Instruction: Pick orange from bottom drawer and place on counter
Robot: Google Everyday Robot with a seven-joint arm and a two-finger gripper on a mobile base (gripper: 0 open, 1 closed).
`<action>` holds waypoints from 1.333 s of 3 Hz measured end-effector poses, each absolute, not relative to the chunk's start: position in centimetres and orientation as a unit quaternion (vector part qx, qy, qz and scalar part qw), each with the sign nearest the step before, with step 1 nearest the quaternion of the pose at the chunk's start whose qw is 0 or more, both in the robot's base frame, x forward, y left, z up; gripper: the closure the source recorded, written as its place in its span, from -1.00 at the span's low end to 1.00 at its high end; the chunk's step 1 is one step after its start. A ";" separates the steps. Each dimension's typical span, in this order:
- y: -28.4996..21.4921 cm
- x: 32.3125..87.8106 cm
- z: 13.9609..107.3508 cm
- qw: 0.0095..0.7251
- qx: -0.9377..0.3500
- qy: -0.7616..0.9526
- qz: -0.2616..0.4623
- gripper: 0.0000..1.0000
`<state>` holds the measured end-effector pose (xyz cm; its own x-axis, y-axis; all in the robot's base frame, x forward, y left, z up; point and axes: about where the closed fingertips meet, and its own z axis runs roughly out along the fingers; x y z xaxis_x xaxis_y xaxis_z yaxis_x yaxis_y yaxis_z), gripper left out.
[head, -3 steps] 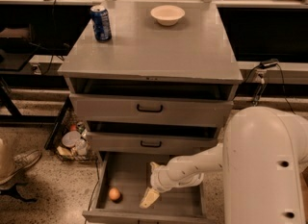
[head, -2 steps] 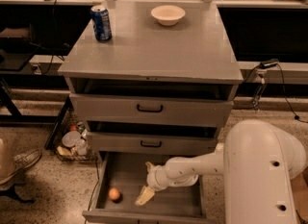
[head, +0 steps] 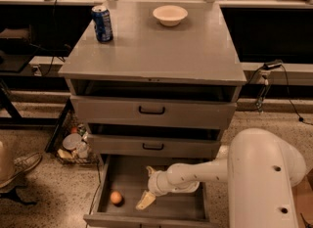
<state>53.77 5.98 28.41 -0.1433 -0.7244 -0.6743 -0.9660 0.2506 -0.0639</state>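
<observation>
One short gap decides the pick: the orange (head: pixel 116 197) sits on the floor of the open bottom drawer (head: pixel 128 172), near its front-left corner. The gripper (head: pixel 145 200) hangs inside the same drawer at its front middle, just beside the fruit on the side away from the left wall (a round thing, so no long axis). The gripper is spread wide. The arm (head: pixel 195 172) hides the drawer's right part.

1 camera looked steeply down from high before the cabinet (head: pixel 152 109), moderately close; counter (head: pixel 156 48) lay far, gripper (head: pixel 145 200) near, inside the bottom drawer (head: pixel 128 177).
</observation>
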 end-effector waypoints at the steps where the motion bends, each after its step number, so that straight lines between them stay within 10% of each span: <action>1: 7.1 55.1 25.6 0.338 -0.578 0.713 0.209 -1.00; 4: 12.0 58.4 20.5 0.382 -0.593 0.661 0.257 -1.00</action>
